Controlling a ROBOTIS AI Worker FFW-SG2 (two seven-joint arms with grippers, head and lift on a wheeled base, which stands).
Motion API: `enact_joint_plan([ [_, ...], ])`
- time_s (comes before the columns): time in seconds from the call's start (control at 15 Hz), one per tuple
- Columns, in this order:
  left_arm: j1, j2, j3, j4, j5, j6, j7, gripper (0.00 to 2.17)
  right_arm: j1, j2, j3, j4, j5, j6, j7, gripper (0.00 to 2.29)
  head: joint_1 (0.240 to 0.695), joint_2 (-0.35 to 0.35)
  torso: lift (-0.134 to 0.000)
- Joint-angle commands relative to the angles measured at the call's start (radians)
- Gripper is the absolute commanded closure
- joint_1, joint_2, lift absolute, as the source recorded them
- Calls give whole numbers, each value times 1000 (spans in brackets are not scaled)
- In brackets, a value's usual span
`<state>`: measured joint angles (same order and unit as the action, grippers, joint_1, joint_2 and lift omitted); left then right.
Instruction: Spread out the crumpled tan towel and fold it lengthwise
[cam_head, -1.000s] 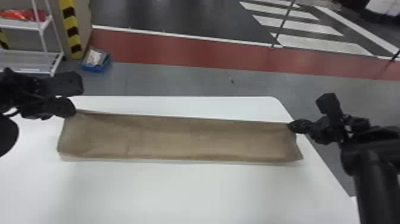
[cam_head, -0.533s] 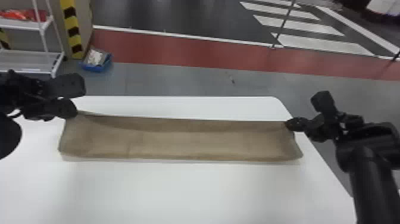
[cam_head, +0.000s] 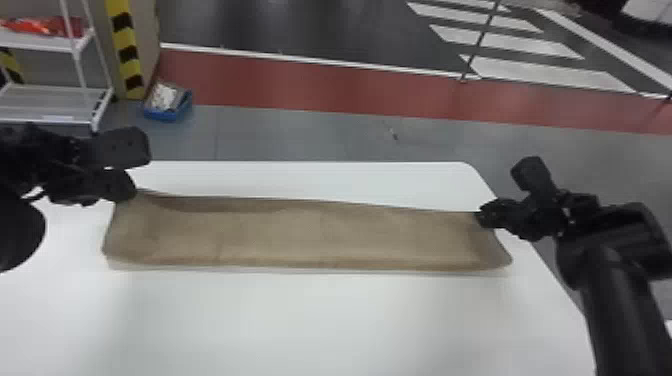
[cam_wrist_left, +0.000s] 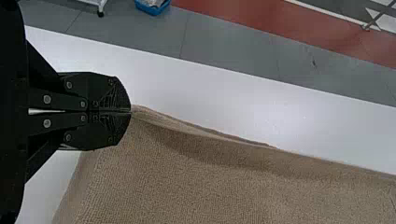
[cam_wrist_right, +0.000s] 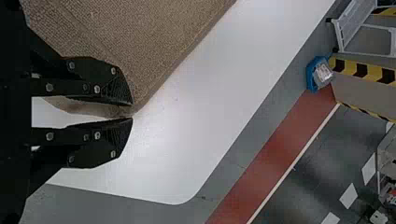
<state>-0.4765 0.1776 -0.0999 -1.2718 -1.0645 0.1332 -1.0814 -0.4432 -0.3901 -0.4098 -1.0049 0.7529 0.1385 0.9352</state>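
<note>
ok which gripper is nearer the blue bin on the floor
Left: the left gripper is this side of the blue bin; the right gripper is well off to its right.

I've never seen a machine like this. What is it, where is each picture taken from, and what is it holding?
This is a robot with two black arms, each ending in a tool with two flat fingers. One camera sits on its head, looking forward and down; each wrist carries another, whose picture is turned on its side. On the white table lies the tan towel, stretched left to right in a long strip. The left tool has its fingers closed on the towel's far left corner. The right tool is at the far right corner, fingers slightly apart with cloth between them; whether it grips is unclear.
</note>
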Motion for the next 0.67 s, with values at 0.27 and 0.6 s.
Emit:
enact_joint_plan([
  [0.27, 18, -3, -6, -6, 1, 1, 55, 1153, 18, 2, -21, -18, -6, 42, 2, 147, 695, -262, -124],
  [0.6, 71, 0, 15, -77, 37, -2, 129, -2, 66, -1, -32, -84, -40, 63, 20, 147, 695, -270, -124],
])
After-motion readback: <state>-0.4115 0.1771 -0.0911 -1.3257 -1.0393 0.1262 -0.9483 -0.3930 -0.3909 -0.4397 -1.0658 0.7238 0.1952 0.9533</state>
